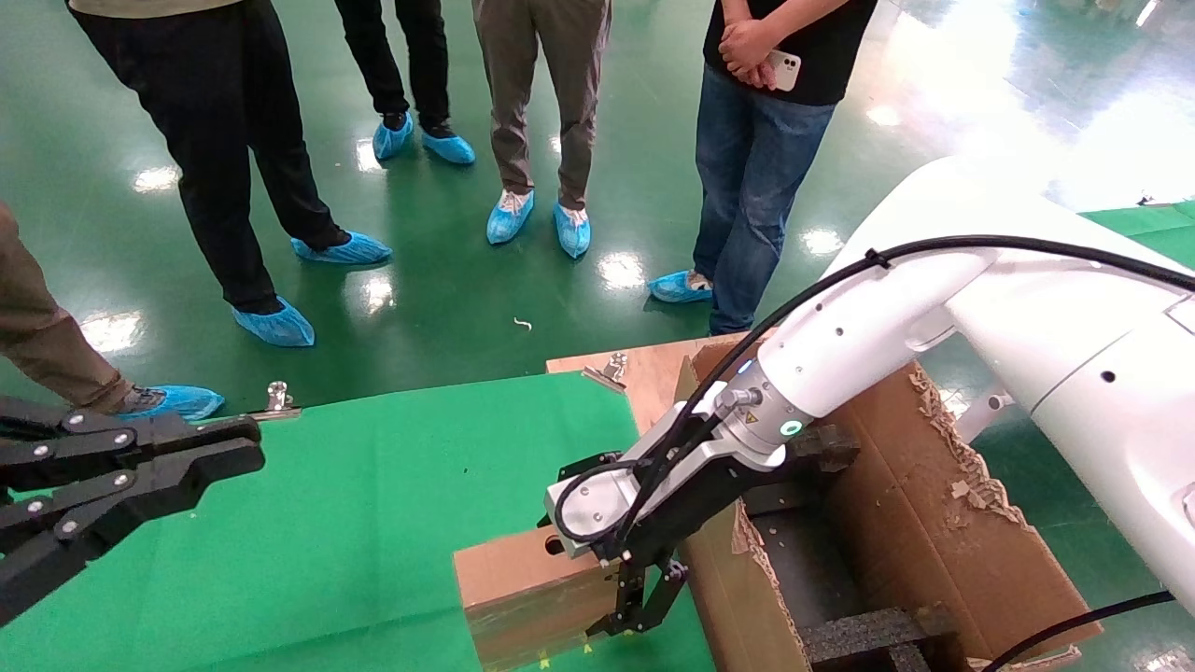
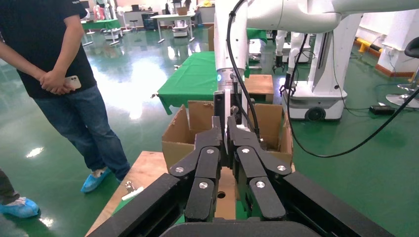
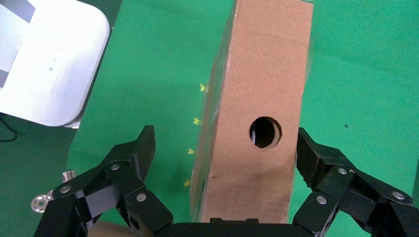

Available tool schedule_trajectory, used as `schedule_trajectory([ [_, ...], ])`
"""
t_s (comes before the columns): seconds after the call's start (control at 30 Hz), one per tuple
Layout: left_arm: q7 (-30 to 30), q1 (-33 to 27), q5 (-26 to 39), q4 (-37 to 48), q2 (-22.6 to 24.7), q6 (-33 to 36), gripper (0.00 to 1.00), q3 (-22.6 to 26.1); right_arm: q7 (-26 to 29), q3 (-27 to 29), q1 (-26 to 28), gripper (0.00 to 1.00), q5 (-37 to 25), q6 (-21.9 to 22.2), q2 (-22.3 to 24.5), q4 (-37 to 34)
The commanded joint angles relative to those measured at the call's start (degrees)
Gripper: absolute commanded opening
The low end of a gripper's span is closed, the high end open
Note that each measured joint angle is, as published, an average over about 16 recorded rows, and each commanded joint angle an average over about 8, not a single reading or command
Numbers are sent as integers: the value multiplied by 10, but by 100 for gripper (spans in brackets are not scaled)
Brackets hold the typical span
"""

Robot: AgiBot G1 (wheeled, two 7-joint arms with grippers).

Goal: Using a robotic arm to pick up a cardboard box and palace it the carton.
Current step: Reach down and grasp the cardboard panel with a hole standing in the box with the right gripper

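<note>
Near the front edge of the green desk, just beside the carton, stands the cardboard box on a narrow side, with the right gripper lowered over the end nearest the carton. Straddles that end with fingers spread wide and nothing held yet: in the right wrist view one finger sits close against one broad face while the other stands clearly apart from the opposite, taped face. Risks, on closing from so off-centre a stance, shoving the box sideways or toppling it flat before both fingers bear. Risks too, with a hold taken at one end only, letting the far end droop or swing on the lift, more so if the glossy tape slips. Could also catch the ragged flap of the carton on the way across, or jam against the black foam inserts if tilted. As for attitude: stands upright on edge, narrow face with the round hole turned up toward the wrist camera, hole near the gripped end. Runs its long axis level along the desk, from the carton side away toward the robot's left. Off at the left edge of the desk hangs the left gripper, idle, fingers drawn close together.
</note>
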Motion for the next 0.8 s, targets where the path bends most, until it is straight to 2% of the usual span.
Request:
schedule_trajectory([
  [0.03,0,0,0,0,0,0,100,0,0,1,0,0,0,0,0,0],
  [0.8,0,0,0,0,0,0,100,0,2,3,-1,0,1,-1,3,5],
])
